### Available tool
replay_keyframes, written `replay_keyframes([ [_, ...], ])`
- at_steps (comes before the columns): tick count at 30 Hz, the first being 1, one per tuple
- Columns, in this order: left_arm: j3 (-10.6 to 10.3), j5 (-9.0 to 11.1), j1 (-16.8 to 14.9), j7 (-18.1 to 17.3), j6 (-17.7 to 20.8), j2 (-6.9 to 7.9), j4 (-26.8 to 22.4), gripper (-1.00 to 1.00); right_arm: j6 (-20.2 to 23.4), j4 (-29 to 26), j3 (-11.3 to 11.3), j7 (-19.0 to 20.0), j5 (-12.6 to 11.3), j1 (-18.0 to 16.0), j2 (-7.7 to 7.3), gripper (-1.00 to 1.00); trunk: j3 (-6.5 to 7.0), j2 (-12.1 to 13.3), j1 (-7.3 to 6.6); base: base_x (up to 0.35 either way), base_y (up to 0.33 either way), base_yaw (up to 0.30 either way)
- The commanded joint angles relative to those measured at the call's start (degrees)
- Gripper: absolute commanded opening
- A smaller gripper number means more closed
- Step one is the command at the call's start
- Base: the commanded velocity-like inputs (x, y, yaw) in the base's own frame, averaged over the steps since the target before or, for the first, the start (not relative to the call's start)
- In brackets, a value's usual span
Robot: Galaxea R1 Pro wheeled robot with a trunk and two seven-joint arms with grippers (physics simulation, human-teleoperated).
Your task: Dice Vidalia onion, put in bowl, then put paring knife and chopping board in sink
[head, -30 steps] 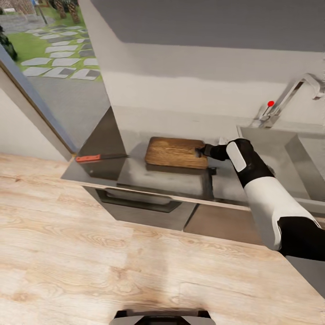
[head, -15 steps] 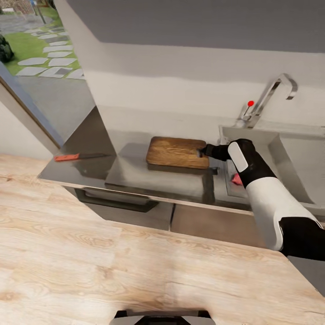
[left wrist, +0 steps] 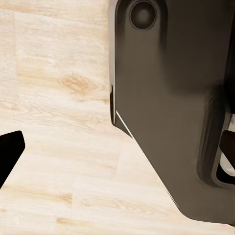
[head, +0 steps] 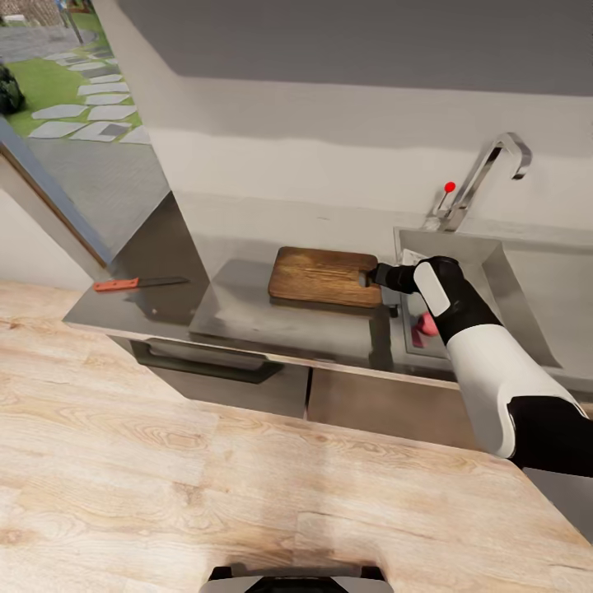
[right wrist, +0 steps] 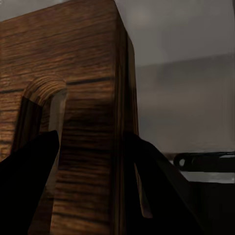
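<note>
Wooden board (head: 323,276) is held up above the grey tabletop (head: 272,317), just left of the sink (head: 502,272). Right hand (head: 367,278) is sitting at the board's right end, by the slot handle. In the right wrist view the two dark fingers (right wrist: 29,171) are straddling the board (right wrist: 78,98) edge, one on each side, so the hand is gripping the board. Onion (head: 427,324) is lying in the sink basin, partly hidden behind the right forearm. Knife (head: 140,283) is lying on the tabletop's far left end, well apart from the board, red handle pointing left. Tap (head: 482,173) is standing behind the sink. Left hand (left wrist: 10,152): two dark fingertips showing wide apart, one over pale wood floor (left wrist: 58,98), one against the robot's dark body; it's open.
</note>
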Motion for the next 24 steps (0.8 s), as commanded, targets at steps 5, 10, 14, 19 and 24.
replay_keyframes([
  [5, 0.04, 0.1, 0.01, -0.05, -0.13, 0.0, -0.04, 1.0, 0.32, 4.8, 0.44, -0.6, 0.58, 0.0, 0.09, -1.0, -0.08, -0.07, 0.03, -0.046, 0.0, 0.0],
  [10, 0.04, 0.1, 0.01, -0.05, -0.15, 0.0, -0.04, 1.0, 0.32, 4.92, 0.44, -0.57, 0.53, 0.01, 0.22, -1.0, -0.08, -0.07, 0.03, -0.004, 0.0, 0.0],
  [14, 0.04, 0.1, 0.01, -0.05, -0.15, 0.0, -0.04, 1.0, 0.32, 4.97, 0.44, -0.59, 0.52, 0.0, 0.23, -1.0, -0.08, -0.07, 0.03, 0.0, 0.0, 0.0],
  [19, 0.04, 0.1, 0.01, -0.05, -0.16, 0.0, -0.04, 1.0, 0.28, 4.98, 0.44, -0.57, 0.55, 0.0, 0.3, -1.0, -0.08, -0.07, 0.03, 0.0, 0.0, 0.0],
  [24, 0.04, 0.1, 0.01, -0.05, -0.13, 0.0, -0.04, 1.0, -0.17, 5.04, 0.44, -0.58, 0.6, 0.0, 0.29, 1.0, -0.08, -0.07, 0.03, 0.0, 0.0, 0.0],
])
